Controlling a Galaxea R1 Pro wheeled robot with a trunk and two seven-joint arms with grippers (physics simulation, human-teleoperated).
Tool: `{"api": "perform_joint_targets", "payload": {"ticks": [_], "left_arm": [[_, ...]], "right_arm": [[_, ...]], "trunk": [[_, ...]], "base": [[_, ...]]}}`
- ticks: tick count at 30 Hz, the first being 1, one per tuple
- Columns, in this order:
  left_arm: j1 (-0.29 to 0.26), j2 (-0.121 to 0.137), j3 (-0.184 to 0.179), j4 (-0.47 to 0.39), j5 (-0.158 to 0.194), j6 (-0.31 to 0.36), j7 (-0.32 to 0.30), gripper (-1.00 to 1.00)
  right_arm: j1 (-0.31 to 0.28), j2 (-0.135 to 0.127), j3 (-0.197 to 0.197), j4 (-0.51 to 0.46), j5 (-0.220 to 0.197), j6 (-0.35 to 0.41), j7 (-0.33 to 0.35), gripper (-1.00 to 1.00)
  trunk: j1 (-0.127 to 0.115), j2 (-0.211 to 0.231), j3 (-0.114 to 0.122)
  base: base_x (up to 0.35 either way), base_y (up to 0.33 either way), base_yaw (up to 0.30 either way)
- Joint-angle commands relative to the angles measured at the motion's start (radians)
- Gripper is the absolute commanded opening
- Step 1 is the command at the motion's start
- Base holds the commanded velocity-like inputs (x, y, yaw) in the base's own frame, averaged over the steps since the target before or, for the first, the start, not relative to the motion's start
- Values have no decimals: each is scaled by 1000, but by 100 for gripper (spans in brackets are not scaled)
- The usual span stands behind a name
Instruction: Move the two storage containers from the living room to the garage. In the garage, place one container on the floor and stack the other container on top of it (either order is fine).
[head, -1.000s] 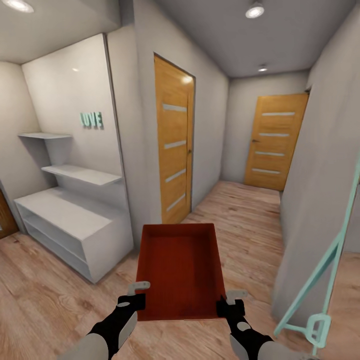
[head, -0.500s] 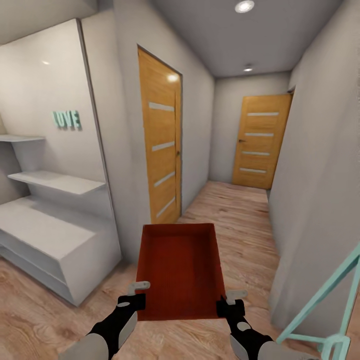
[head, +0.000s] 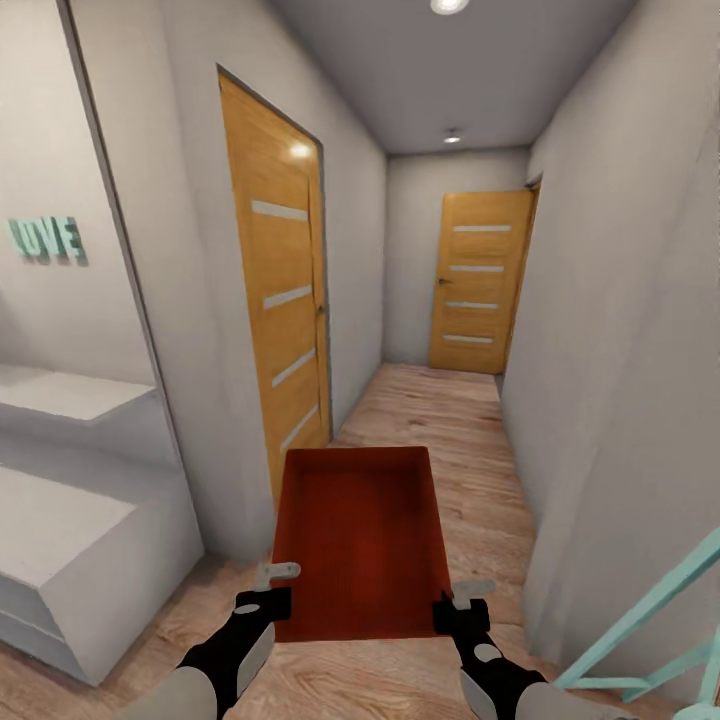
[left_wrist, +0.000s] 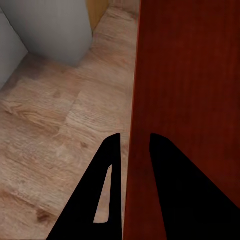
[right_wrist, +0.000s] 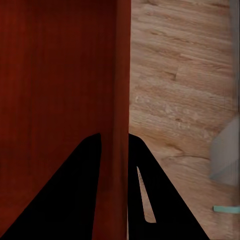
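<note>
- The left hand (head: 268, 588) is clamped on the near left wall of an orange-red storage container (head: 362, 540); in the left wrist view, one black finger (left_wrist: 100, 195) sits outside that thin wall and the other inside it.
- The right hand (head: 462, 603) is clamped the same way on the near right wall, and the right wrist view shows the wall (right_wrist: 119, 115) running up between its two dark fingers.
- The container is carried level between the two hands, in front of the robot and above the light wood plank floor (head: 450, 430), its open top up and its ribbed inside bottom bare.
- At the near right edge of the head view stands a pale teal frame (head: 640, 630) of slanted bars, just beside a grey wall (head: 620, 380).
- At the near left is a white shelf unit (head: 60, 560), with teal letters (head: 45, 240) on the panel above it.
- Past the container a narrow corridor runs ahead between grey walls.
- A wooden door (head: 280, 310) with pale horizontal strips is set in the left wall, shut.
- A second door of the same kind (head: 478, 285) stands open at the far end of the corridor.
- Two round ceiling lights (head: 452, 135) shine above the corridor.
</note>
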Motion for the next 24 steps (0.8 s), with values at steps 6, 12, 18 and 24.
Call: {"api": "perform_joint_targets", "payload": {"ticks": [6,12,18,24], "left_arm": [[-1,1,11,-5,-2,6,11,-100],[-1,0,11,-5,-1,6,11,-100],[-1,1,11,-5,-1,6,11,-100],[-1,2,11,-5,-2,6,11,-100]], "right_arm": [[-1,0,-26,3,-32,-9,-13,-100],[-1,0,-26,3,-32,-9,-13,-100],[-1,0,-26,3,-32,-9,-13,-100],[-1,0,-26,3,-32,-9,-13,-100]], "trunk": [[1,-1,-1],[1,-1,-1],[1,-1,-1],[1,-1,-1]], "base": [[322,162,-263],[322,162,-263],[322,162,-263],[322,162,-263]]}}
